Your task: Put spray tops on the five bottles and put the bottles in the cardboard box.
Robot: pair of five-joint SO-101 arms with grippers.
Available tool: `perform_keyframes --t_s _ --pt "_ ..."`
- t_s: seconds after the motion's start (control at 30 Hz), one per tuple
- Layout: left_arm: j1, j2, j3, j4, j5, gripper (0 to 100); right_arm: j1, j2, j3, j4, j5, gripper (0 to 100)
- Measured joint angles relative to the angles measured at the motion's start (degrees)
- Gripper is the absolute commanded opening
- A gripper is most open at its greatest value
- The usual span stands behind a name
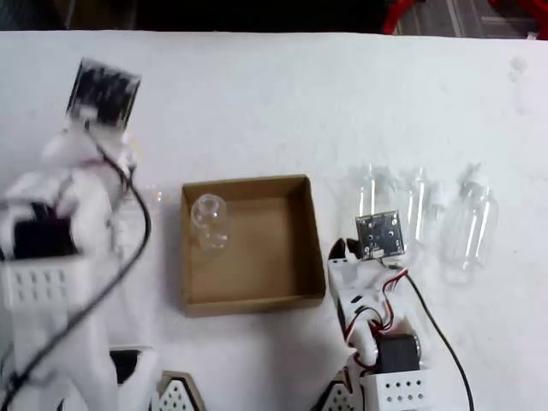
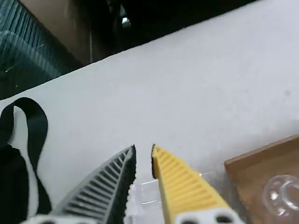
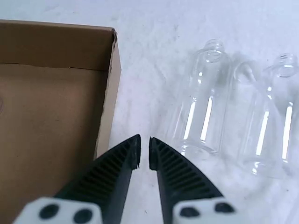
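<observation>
Both grippers nearly closed: left gripper (image 2: pixel 143 155) over indistinct clear plastic (image 2: pixel 142 198), right gripper (image 3: pixel 144 150) empty between cardboard box (image 3: pixel 110 93) and open-necked bottles (image 3: pixel 201 107).

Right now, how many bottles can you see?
4 bottles: one in the box, three lying in a row on the table right of it. A clear thing under the left gripper may be a fifth.
</observation>
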Motion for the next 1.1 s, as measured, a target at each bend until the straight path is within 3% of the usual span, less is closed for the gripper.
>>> perform_keyframes --t_s 0.13,0.3,0.57,0.73,1.1 --pt "-1.7 14.4 -5.6 3.6 -13.6 20 0.0 0.0 0.0 0.0 0.0 2.2" --pt "-1.7 28.3 -6.5 4.5 -30.9 21 0.0 0.0 0.0 0.0 0.0 2.2" --pt "-1.9 42.6 -7.3 -0.4 -46.7 25 0.0 0.0 0.0 0.0 0.0 2.2" --pt "-1.9 46.5 -10.5 2.5 -53.4 27 0.0 0.0 0.0 0.0 0.0 2.2" --pt "-1.9 61.4 -22.3 2.9 -56.1 27 0.0 0.0 0.0 0.0 0.0 2.2"
